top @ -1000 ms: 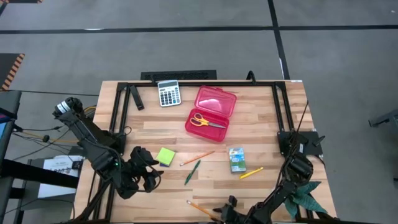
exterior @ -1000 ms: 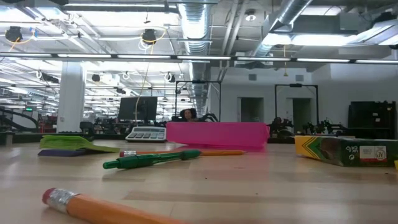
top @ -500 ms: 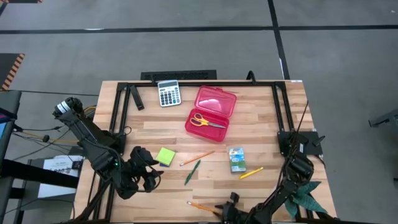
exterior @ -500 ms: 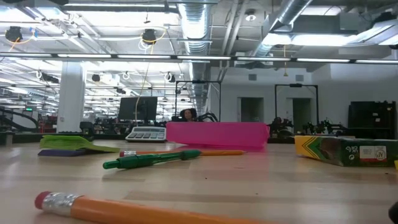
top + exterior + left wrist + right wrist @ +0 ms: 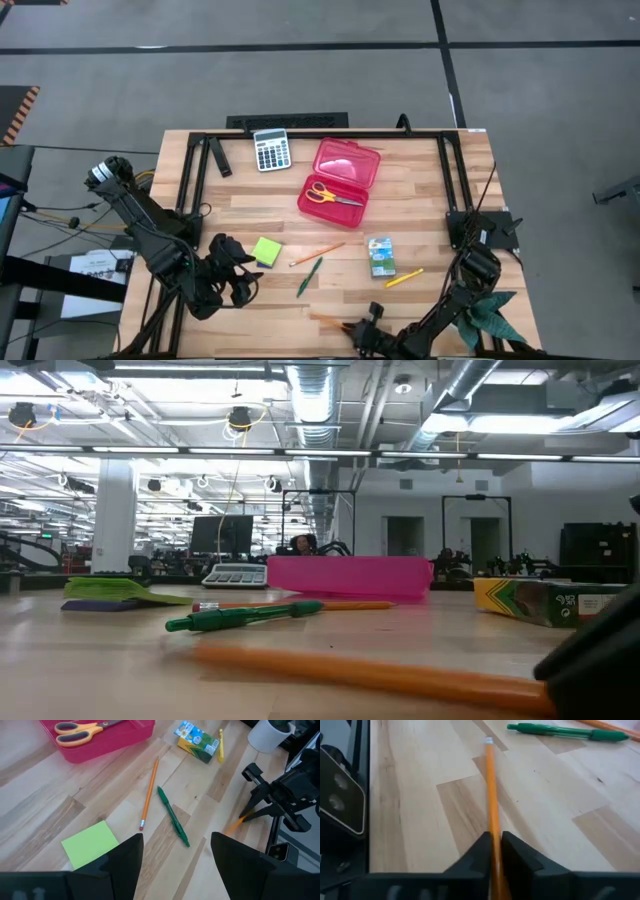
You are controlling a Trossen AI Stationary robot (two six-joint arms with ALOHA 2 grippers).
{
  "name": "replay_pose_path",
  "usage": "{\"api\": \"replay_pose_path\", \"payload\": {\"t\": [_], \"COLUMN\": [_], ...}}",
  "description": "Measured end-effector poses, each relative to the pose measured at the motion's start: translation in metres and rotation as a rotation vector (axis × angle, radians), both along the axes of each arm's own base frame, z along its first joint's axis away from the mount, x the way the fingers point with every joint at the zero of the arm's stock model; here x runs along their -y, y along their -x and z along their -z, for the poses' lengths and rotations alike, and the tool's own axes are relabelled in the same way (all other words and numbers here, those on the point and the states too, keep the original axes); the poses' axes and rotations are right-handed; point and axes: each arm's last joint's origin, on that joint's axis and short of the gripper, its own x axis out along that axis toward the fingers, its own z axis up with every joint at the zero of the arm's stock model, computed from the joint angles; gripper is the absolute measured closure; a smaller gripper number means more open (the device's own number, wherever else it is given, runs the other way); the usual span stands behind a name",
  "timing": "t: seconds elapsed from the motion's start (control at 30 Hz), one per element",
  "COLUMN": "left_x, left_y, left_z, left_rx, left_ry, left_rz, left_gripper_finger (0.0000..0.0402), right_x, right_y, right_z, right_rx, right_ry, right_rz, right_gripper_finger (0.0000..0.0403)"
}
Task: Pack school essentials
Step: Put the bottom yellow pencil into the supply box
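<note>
Even, bright light falls from overhead; the low view shows rows of ceiling strip lights (image 5: pixel 300 455) glowing white, some blown out. On the bench (image 5: pixel 420 215) shadows are soft and short, with no hard glare on the pale wood. From above everything is sharp except the smeared pencil at the right gripper. In the low view the near pencil (image 5: pixel 370 672) is a smeared orange band, far out of focus, and the dark shape at the lower right corner is blurred too, while the pen (image 5: pixel 245 616) and the room behind stay crisp. In the right wrist view the pencil (image 5: pixel 491 800) blurs toward the tool (image 5: pixel 494 851), whose fingers (image 5: pixel 517 857) are soft-edged. The left wrist view is clear farther out, with soft dark fingers (image 5: pixel 125 865) up close.
</note>
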Motion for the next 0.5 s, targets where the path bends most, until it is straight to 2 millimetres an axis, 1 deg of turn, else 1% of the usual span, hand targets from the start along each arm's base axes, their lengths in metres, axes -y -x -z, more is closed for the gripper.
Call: {"api": "replay_pose_path", "payload": {"t": [0.07, 0.1, 0.27, 0.37, 0.5], "left_x": [0.000, 0.000, 0.000, 0.000, -0.001], "left_y": [0.000, 0.000, 0.000, 0.000, 0.000], "left_z": [0.000, 0.000, 0.000, 0.000, 0.000], "left_rx": [0.001, 0.001, 0.001, 0.003, 0.008], "left_ry": [0.000, -0.001, -0.002, -0.004, -0.014], "left_rz": [-0.001, -0.001, -0.001, -0.002, -0.007], "left_gripper_finger": [0.0173, 0.0173, 0.0173, 0.0173, 0.0173], "right_x": [0.000, -0.001, -0.001, -0.001, 0.001], "right_y": [0.000, 0.000, -0.001, -0.002, -0.004], "right_z": [0.000, 0.000, -0.002, -0.005, -0.014], "right_rx": [-0.005, -0.003, 0.024, 0.035, 0.037], "right_ry": [-0.003, -0.008, -0.063, -0.091, -0.123], "right_rz": [-0.007, -0.007, 0.030, 0.042, 0.050], "right_gripper_finger": [0.0380, 0.0388, 0.0382, 0.0394, 0.0392]}}
